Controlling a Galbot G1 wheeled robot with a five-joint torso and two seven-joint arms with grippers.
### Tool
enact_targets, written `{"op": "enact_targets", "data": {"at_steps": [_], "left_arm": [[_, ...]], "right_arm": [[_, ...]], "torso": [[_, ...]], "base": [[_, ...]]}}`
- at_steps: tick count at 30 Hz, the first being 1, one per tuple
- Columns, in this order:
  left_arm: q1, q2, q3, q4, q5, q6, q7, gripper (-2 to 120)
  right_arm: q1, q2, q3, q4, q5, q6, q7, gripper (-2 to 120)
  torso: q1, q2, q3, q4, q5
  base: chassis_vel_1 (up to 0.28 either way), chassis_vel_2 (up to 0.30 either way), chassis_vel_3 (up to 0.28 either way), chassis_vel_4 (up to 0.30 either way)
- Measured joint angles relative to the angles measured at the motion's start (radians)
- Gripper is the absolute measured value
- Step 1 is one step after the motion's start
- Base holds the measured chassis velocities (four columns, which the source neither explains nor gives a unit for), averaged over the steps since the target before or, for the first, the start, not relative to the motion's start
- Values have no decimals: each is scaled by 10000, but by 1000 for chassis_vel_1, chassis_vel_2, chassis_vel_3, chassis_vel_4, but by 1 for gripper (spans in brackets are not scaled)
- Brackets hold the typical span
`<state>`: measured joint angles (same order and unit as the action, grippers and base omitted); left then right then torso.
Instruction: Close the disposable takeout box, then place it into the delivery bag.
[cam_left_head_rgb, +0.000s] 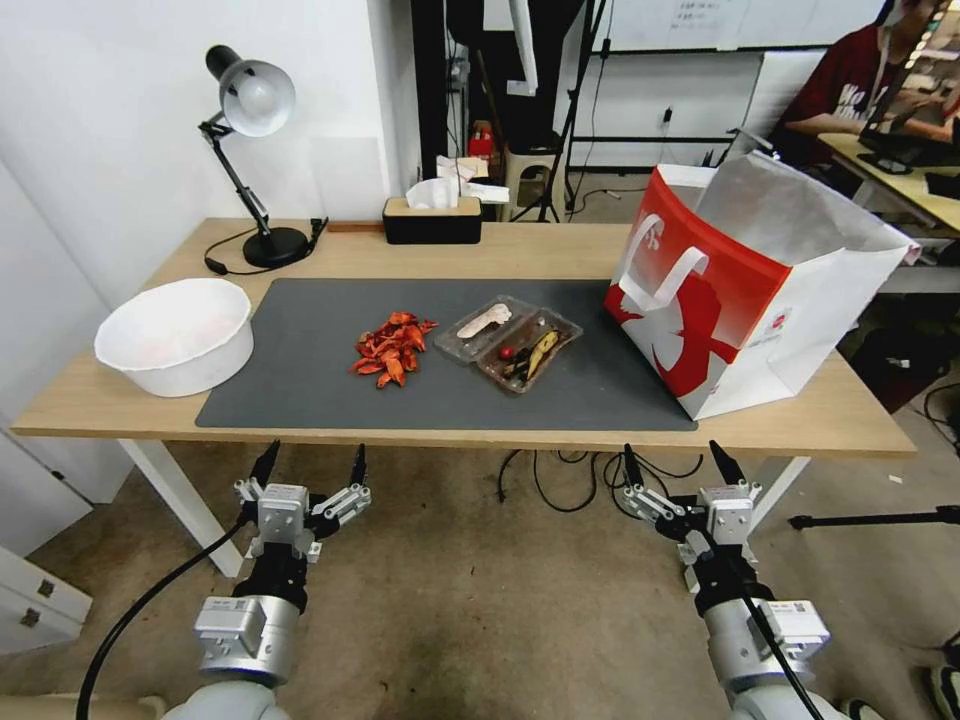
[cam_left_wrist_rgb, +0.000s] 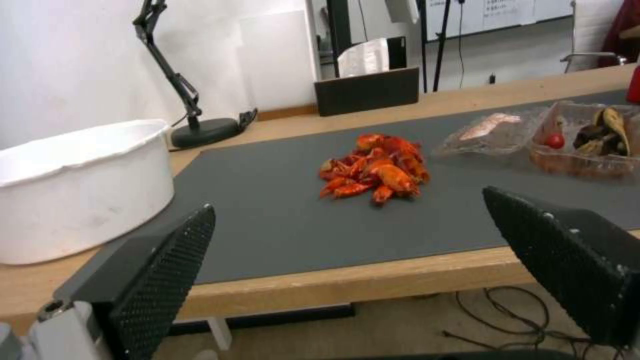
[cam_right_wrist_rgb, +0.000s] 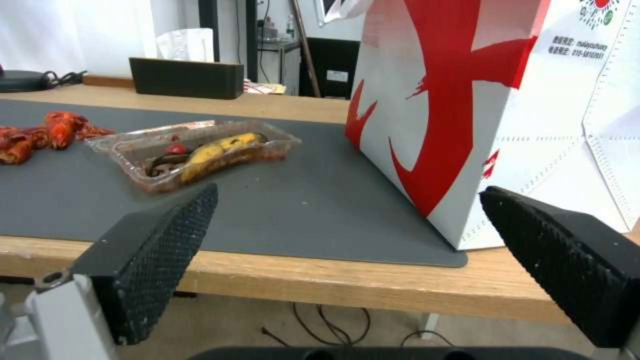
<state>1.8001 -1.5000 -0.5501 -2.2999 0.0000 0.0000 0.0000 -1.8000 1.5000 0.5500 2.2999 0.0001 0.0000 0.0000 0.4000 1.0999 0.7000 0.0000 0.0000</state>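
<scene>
Your left pincer (cam_left_head_rgb: 310, 468) hangs in front of the near edge of the tabletop (cam_left_head_rgb: 120, 405), at about 7 o'clock from the mat's centre, fingers spread wide and grasping nothing. Your right pincer (cam_left_head_rgb: 678, 464) hangs at about 5 o'clock, also in front of the edge, likewise released with its fingers far apart.

The disposable takeout box (cam_left_head_rgb: 509, 341) lies open on the grey mat (cam_left_head_rgb: 300, 390) near its middle, both clear halves flat: the far-left half holds a pale piece, the near-right half a red bit and yellow-brown scraps. Just beside it at 9 o'clock you see a heap of red shells (cam_left_head_rgb: 392, 348). The delivery bag (cam_left_head_rgb: 750, 290) stands upright at 3 o'clock from the box, mouth open, near but not touching it. A white bowl (cam_left_head_rgb: 175, 335) sits at the tabletop's left end.
</scene>
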Motion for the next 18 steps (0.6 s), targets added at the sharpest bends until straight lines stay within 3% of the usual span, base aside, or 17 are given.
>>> {"op": "enact_targets", "data": {"at_steps": [18], "left_arm": [[0, 0, 0, 0, 0, 0, 0, 100]], "right_arm": [[0, 0, 0, 0, 0, 0, 1, 100]], "torso": [[0, 0, 0, 0, 0]], "base": [[0, 0, 0, 0]]}}
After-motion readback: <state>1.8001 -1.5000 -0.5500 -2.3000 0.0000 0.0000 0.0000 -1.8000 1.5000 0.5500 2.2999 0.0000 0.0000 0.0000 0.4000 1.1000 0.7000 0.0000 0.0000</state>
